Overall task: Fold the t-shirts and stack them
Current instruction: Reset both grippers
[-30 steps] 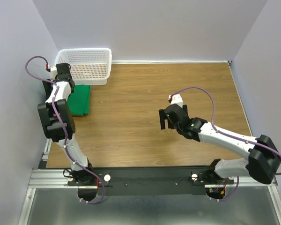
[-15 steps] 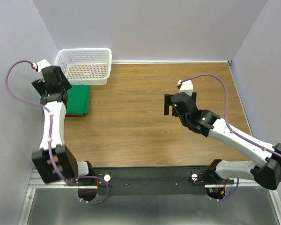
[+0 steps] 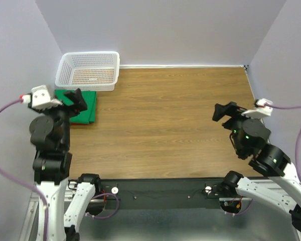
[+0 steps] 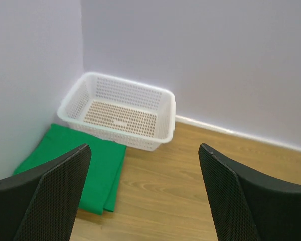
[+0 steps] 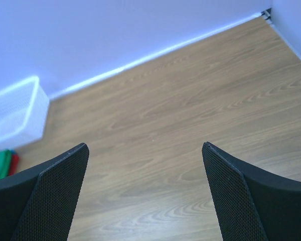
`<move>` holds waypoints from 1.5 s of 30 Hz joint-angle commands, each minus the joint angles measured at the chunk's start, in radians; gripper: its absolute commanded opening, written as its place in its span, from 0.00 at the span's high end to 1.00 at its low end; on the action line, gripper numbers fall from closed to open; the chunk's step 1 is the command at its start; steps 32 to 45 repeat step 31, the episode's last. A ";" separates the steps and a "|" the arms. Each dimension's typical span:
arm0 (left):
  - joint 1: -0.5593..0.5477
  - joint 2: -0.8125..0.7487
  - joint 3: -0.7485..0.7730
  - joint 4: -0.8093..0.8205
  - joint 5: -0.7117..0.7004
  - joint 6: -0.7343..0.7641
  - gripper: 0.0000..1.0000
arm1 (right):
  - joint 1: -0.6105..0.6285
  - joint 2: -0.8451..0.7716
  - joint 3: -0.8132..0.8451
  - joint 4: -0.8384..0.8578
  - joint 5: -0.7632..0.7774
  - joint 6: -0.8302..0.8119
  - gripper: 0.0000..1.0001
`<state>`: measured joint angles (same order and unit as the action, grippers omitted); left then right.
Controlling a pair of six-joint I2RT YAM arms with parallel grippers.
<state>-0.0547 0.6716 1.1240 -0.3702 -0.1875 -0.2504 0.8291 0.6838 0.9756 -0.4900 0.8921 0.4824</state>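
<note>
Top external: both arms are hanging raised and pulled back toward their bases, well apart, with the wooden table (image 3: 165, 125) bare between them.

Left gripper (image 4: 143, 149) is standing wide open with nothing between the fingers, hovering above the near end of the green t-shirt (image 3: 87, 108).

Right gripper (image 5: 144, 146) is also gaping fully, holding nothing, up over the right side of the table.

The green t-shirt is lying folded flat at the far-left of the table, against the left wall, just in front of the white perforated basket (image 3: 116, 70).

Right wrist: the red t-shirt (image 5: 14, 161) is showing only as a thin strip at the green one's edge. I can't tell its fold.
</note>
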 commanded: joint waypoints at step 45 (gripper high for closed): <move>-0.008 -0.101 -0.208 -0.104 -0.221 -0.167 0.02 | -0.004 -0.152 -0.149 0.008 0.128 -0.041 0.00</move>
